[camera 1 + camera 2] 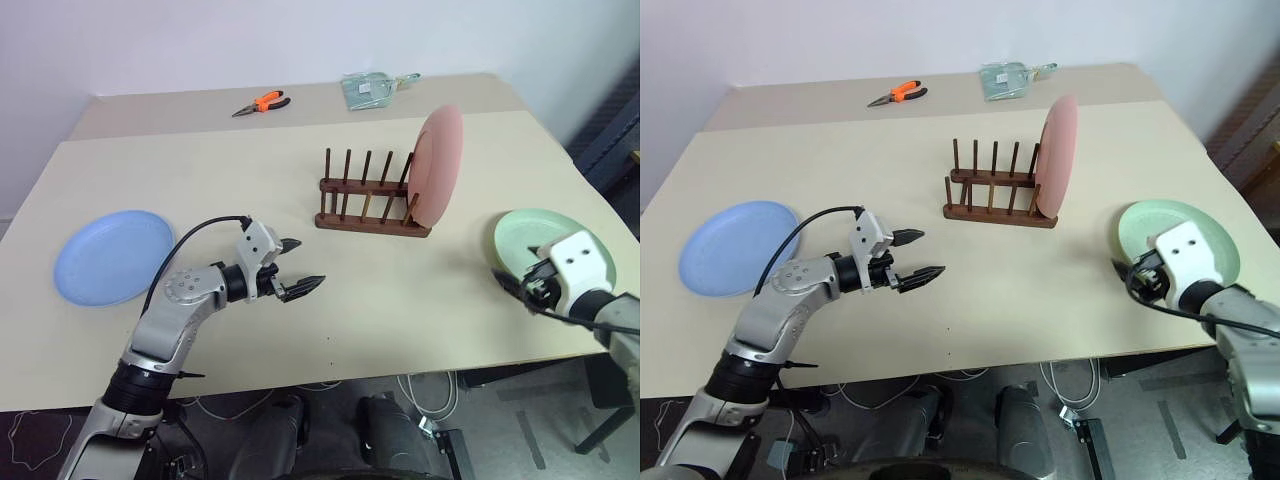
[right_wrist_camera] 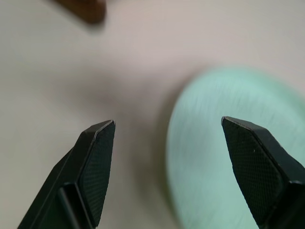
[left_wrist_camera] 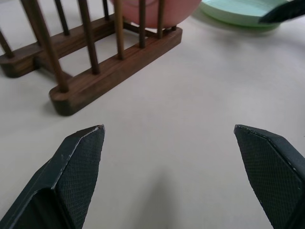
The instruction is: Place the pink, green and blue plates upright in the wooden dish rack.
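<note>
Beige counter (image 1: 300,200) carrying all 3 plates and the wooden dish rack (image 1: 368,205). Rack sits near the counter's middle, dark brown, 2 base bars with thin upright pegs. Pink plate (image 1: 437,165) stands upright on edge in the rack's right end slot, leaning a little to the right; the other slots are free. Green plate (image 1: 535,240) lies flat on the counter, right side near the front edge, apart from the rack. Blue plate (image 1: 113,255) lies flat at far left, well apart from the rack.

Left gripper (image 1: 296,266) hovers over bare counter between the blue plate and the rack, jaws released and spread wide, nothing between them, pointing toward the rack. Left wrist view shows the rack's near corner ahead, pink plate's bottom behind the pegs and the green plate's rim beyond.

Right gripper (image 2: 167,138) sits low at the green plate's near-left rim, jaws released, spread apart, grasping nothing. In its wrist view 1 finger is over bare counter, the other over the plate; cannot tell if it touches the plate.

At the counter's back edge: orange-handled pliers (image 1: 262,102) and a small translucent dustpan (image 1: 370,88), both well away from the plates.
</note>
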Robot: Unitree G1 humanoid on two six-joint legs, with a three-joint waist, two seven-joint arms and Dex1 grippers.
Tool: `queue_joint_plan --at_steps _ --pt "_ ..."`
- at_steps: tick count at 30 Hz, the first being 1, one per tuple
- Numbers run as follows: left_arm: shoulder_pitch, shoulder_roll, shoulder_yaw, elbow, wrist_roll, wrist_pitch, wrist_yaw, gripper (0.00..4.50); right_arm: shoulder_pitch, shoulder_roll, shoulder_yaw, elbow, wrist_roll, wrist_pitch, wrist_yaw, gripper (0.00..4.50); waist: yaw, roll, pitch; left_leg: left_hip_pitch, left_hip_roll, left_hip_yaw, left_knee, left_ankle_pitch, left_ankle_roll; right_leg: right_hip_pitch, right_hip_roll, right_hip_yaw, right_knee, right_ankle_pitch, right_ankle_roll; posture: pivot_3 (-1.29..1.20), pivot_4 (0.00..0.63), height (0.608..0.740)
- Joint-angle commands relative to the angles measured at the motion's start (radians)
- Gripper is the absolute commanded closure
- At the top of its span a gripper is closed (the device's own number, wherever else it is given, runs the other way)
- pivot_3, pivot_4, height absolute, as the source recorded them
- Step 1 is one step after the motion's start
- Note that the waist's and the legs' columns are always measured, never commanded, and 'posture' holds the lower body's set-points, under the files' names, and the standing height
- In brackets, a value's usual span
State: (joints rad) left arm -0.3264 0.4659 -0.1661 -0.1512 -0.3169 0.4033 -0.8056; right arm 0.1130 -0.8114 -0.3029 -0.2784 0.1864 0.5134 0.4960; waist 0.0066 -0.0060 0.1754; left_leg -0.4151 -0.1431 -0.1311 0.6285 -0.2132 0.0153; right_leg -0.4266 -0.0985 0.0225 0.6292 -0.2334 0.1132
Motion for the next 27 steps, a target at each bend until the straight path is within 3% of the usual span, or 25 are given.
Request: queue_joint_plan --at_steps 1,3,8,9,13,19,22,25,27 --pt "-0.019 -0.008 0.003 -0.006 0.006 -0.029 -0.011 0.00 -0.005 -0.015 0.057 0.066 -0.140 -0.051 -0.073 1.12 0.006 0.000 0.000 0.000 0.000 0.000 0.000 0.000 0.000 0.000 0.000 0.000 0.000 0.000 0.000 0.00 0.150 0.719" --pt "-0.018 -0.008 0.002 -0.008 0.008 -0.031 -0.011 0.00 -0.021 -0.005 0.067 0.107 -0.168 -0.053 -0.095 1.72 0.007 0.000 0.000 0.000 0.000 0.000 0.000 0.000 0.000 0.000 0.000 0.000 0.000 0.000 0.000 0.00 0.150 0.719" --pt "-0.009 -0.006 0.004 -0.017 0.009 -0.029 -0.010 0.00 -0.049 0.001 0.073 0.143 -0.186 -0.074 -0.089 4.21 0.009 0.000 0.000 0.000 0.000 0.000 0.001 0.000 0.000 0.001 0.000 0.000 0.000 0.000 0.000 0.00 0.150 0.719" --pt "-0.007 -0.006 0.004 -0.019 0.010 -0.028 -0.009 0.00 -0.054 -0.001 0.076 0.144 -0.193 -0.089 -0.087 4.47 0.008 0.000 0.000 0.000 0.000 0.000 0.001 0.000 0.000 0.001 0.000 0.000 0.000 0.000 0.000 0.00 0.150 0.719" --pt "-0.004 -0.005 0.011 -0.016 0.021 -0.034 0.004 0.00 -0.132 0.004 0.031 0.118 -0.211 -0.171 -0.138 4.47 0.004 0.000 0.000 0.000 0.000 0.000 0.000 0.000 0.000 0.000 0.000 0.000 0.000 0.000 0.001 0.00 0.150 0.719" --pt "-0.013 -0.005 0.017 0.019 0.054 -0.071 0.023 0.00 -0.472 0.039 -0.095 0.014 -0.075 -0.170 -0.206 4.47 0.000 0.005 0.002 0.000 0.000 0.001 0.000 0.000 0.000 -0.001 0.001 0.000 0.001 0.000 0.001 0.00 0.150 0.719" --pt "-0.026 -0.017 0.028 0.039 0.057 -0.087 0.036 0.00 -0.683 0.093 -0.118 -0.083 0.147 -0.057 -0.174 4.47 0.005 0.004 0.003 0.000 0.000 0.000 0.000 0.001 0.001 -0.001 0.001 0.000 0.001 0.001 0.002 0.00 0.150 0.719" --pt "-0.036 -0.024 0.040 0.059 0.067 -0.107 0.055 0.00 -0.788 0.165 -0.097 -0.213 0.459 0.105 -0.124 4.47 0.008 0.003 0.002 -0.001 0.001 -0.003 -0.001 0.000 0.001 -0.001 0.001 -0.002 0.000 0.002 0.003 0.00 0.150 0.719" --pt "-0.037 -0.024 0.045 0.073 0.077 -0.120 0.066 0.00 -0.842 0.258 -0.081 -0.272 0.654 0.176 -0.182 4.47 0.006 0.003 0.002 -0.002 0.000 -0.003 0.000 0.000 0.001 -0.001 0.001 -0.003 0.000 0.002 0.003 0.00 0.150 0.719"
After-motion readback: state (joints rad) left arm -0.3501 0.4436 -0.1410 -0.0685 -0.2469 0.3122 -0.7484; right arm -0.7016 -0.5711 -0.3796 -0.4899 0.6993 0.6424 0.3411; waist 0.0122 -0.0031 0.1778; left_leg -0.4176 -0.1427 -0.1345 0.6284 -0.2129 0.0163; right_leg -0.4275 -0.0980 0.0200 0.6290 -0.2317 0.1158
